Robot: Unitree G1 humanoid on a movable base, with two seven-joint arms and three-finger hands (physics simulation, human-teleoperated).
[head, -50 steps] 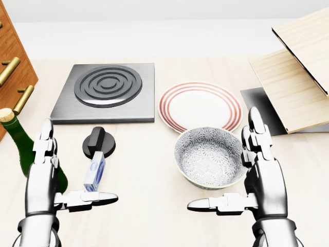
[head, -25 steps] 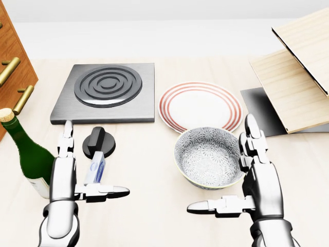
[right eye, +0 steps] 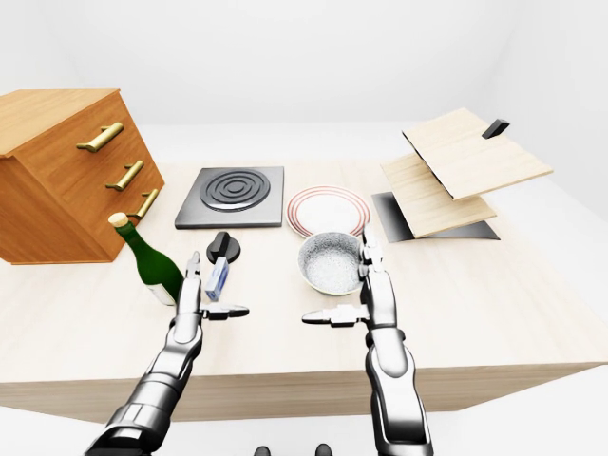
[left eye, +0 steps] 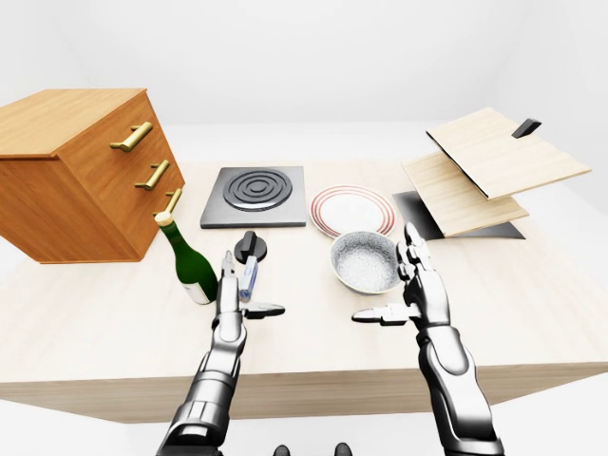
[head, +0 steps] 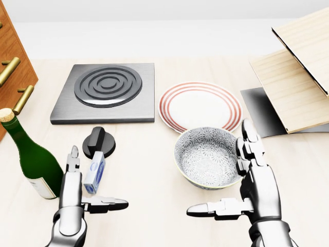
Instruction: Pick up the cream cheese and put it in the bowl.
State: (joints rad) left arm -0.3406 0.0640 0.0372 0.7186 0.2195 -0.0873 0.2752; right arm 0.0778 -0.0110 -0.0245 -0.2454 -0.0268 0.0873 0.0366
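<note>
The cream cheese (head: 95, 172), a small blue and white box, lies on the counter (head: 149, 206) near the lower left of the head view, just below a black knob (head: 98, 142) and to the right of a green bottle (head: 31, 159) with a cork stopper. The left robot hand (head: 77, 198) stands upright just beside the box on its left, fingers spread apart, with the long fingers pointing up and the thumb (head: 108, 205) sticking out to the right below the box. Whether the hand touches the box cannot be told from these views; the fingers do not close round it.

The patterned bowl (head: 208, 157) sits on the counter right of the box, well apart from it and just below a white plate (head: 199, 106) with red rings. The right robot hand (head: 247, 193) is held upright just beside the bowl's right rim, fingers open, its thumb reaching left under the bowl's lower edge.

Above the knob a grey hob (head: 105, 91) with a round dark burner lies flat. A wooden drawer chest (left eye: 81, 171) with brass handles stands at the left end of the counter in the left-eye view, and pale wooden boards (left eye: 489, 166) rest tilted over a dark base at the right
</note>
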